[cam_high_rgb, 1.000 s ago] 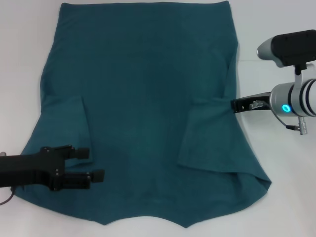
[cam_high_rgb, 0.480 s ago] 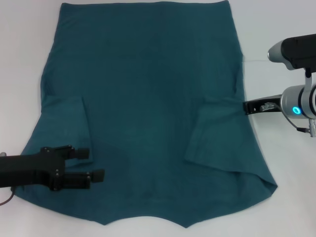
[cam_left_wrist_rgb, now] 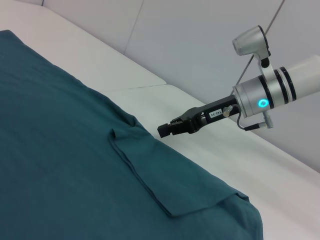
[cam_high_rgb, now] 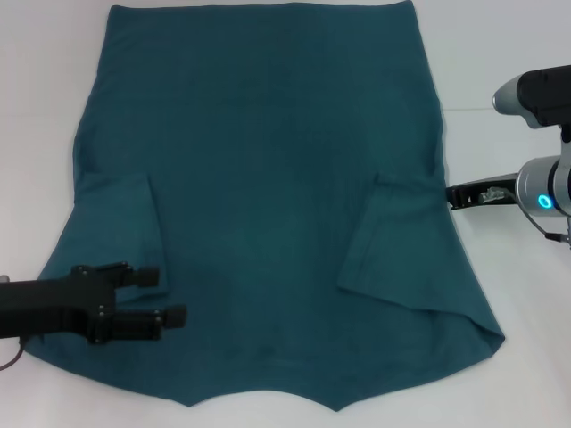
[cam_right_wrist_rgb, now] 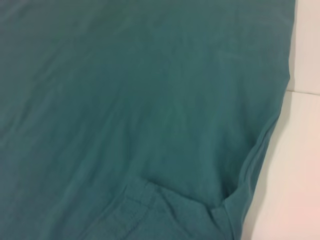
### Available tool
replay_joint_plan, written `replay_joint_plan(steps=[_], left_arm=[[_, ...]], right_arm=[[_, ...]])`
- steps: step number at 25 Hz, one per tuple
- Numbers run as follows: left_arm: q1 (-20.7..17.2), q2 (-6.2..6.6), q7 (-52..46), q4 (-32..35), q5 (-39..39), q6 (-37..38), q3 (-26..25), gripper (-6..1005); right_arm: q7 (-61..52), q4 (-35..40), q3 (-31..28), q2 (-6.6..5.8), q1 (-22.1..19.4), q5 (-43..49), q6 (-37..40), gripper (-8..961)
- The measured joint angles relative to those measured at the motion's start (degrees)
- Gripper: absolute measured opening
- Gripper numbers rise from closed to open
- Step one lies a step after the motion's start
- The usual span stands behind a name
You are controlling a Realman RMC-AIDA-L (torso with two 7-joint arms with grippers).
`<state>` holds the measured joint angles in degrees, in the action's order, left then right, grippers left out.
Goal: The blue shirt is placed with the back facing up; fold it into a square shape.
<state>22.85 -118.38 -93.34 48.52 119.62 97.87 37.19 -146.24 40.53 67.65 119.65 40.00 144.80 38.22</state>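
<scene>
The blue shirt (cam_high_rgb: 259, 178) lies flat on the white table, plain side up, with both sleeves folded inward: one (cam_high_rgb: 116, 223) on the left, one (cam_high_rgb: 393, 241) on the right. My right gripper (cam_high_rgb: 449, 194) is at the shirt's right edge by the folded sleeve, its fingers closed on that edge. It also shows in the left wrist view (cam_left_wrist_rgb: 164, 130), at the edge of the shirt (cam_left_wrist_rgb: 60, 165). My left gripper (cam_high_rgb: 169, 296) is open over the shirt's near left part. The right wrist view shows the shirt (cam_right_wrist_rgb: 125, 100) close up, but not the fingers.
The white table (cam_high_rgb: 500, 53) shows as bare strips to the left and right of the shirt. The shirt's far hem reaches the top of the head view. A seam in the table top (cam_left_wrist_rgb: 150, 86) runs behind the right arm.
My right gripper has moved to the right, and the shirt's right edge and folded sleeve have shifted right with it. The left arm has barely moved.
</scene>
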Motion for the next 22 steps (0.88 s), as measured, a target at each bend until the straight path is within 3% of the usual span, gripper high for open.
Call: replay_joint_plan(steps=[4, 7, 11, 13, 15, 18, 22], left_arm=[[-0.4, 0.27, -0.9, 0.0, 0.0, -0.1, -0.9, 946], [-0.8, 0.55, -3.5, 0.9, 0.2, -0.1, -3.3, 946], [-2.2, 0.56, -10.2, 5.3, 0.9, 0.3, -7.5, 947], [-3.8, 0.24, -15.5, 9.9, 1.1, 0.2, -8.2, 947], [-5.2, -0.31, -22.6, 15.6, 2.0, -0.3, -8.3, 947], [-6.6, -1.05, -32.6, 22.9, 6.4, -0.2, -8.2, 947], [-6.6, -1.67, -41.6, 27.9, 15.0, 0.5, -7.8, 947]], right_arm=[[0.0, 3.6, -0.9, -0.09, -1.2, 0.2, 4.3, 57], [0.6, 13.0, -2.0, -0.10, -4.9, 0.2, 12.2, 61], [3.9, 27.3, -2.5, -0.06, -9.1, -0.1, 23.5, 250], [5.6, 30.8, -3.1, -0.06, -9.7, -0.4, 27.2, 367], [8.2, 32.4, -4.5, -0.05, -9.5, -1.3, 30.8, 506], [12.6, 32.6, -6.8, -0.04, -8.3, -3.6, 35.1, 632], [14.3, 32.4, -7.2, -0.03, -7.6, -4.1, 36.4, 791]])
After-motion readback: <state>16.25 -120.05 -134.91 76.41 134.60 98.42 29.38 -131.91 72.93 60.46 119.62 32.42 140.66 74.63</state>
